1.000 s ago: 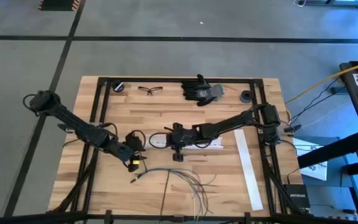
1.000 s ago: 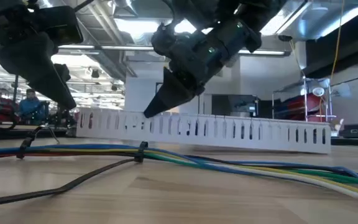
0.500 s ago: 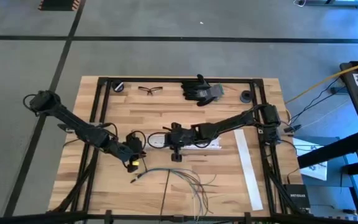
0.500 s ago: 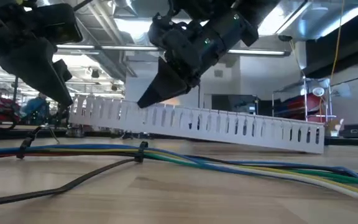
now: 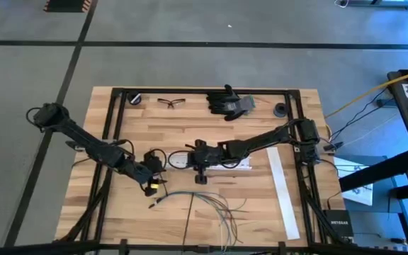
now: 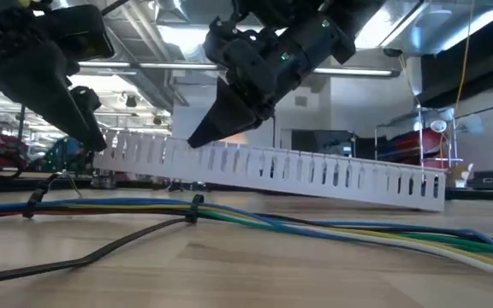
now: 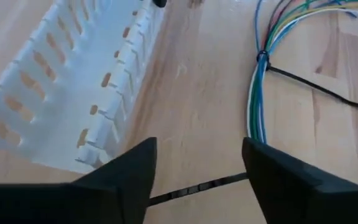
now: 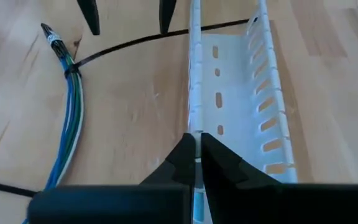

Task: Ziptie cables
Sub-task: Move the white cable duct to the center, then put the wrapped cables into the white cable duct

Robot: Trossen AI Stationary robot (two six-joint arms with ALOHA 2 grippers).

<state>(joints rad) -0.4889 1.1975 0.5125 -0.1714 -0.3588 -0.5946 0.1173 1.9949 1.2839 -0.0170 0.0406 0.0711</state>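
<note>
Coloured cables (image 6: 255, 221) run along the wood of the table (image 5: 119, 212) at its near edge, bundled at their left end by a thin black tie (image 8: 73, 67) and fanning out loose toward the right. Just beyond them the left gripper (image 7: 197, 165) hovers low with its fingers spread wide and nothing between them, the tied end of the bundle lying a little ahead of it and to its side, not touching. Farther in, near the table's middle, the right gripper (image 8: 197, 146) is pinched closed on one side wall of the white slotted tray (image 6: 315, 175), whose left end looks raised while its right end sits lower. The step in hand looks like tying the cables, with this tray only tipped up off the tie's tail, so a steady hold seems best, as the thin wall could slip or bend in so narrow a pinch. The tray runs from near the left gripper to well past the right one, beyond the cables. At the far edge lie black gloves (image 5: 229, 103) and glasses (image 5: 170, 103).
</note>
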